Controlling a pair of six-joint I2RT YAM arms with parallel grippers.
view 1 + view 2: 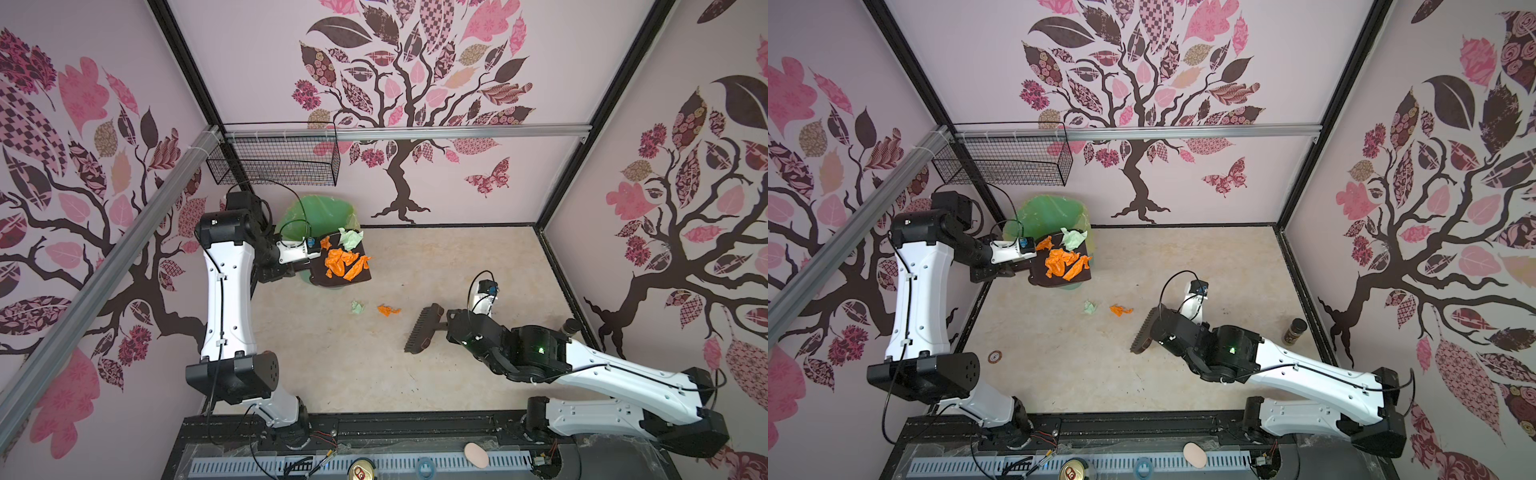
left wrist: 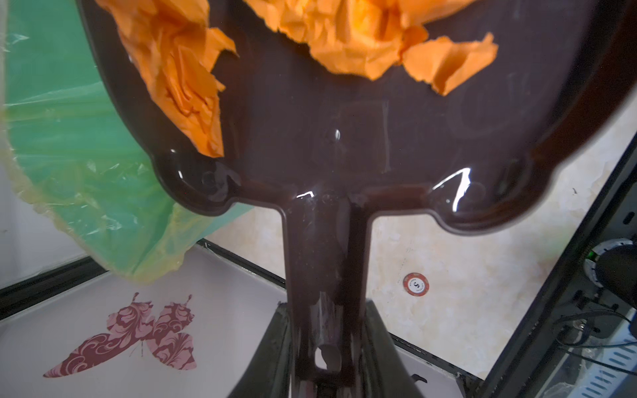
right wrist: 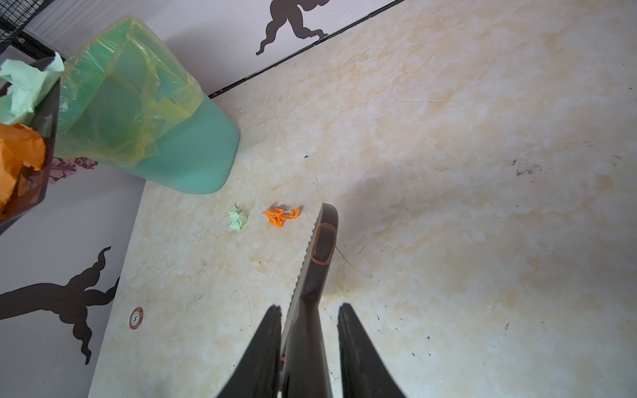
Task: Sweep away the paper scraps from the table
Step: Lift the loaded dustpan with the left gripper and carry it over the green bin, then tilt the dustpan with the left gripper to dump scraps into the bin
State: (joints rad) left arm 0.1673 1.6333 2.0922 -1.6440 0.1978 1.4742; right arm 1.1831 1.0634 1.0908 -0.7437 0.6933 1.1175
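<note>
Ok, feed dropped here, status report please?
Left tool shut on loaded dustpan, raised by the bin. Right tool shut on brush. Two paper scraps on table, green and orange. Nothing between brush and them; chip, jar off aside.

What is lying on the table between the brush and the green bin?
An orange paper scrap nearer the brush and a pale green paper scrap beside it, short of the bin. Both top views show this.

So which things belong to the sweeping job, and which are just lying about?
Job: orange and pale green paper scraps; dark brown plastic dustpan; dark brown brush; green-lined teal bin.
Lying about: round red chip; small brown jar; black wire basket.
</note>
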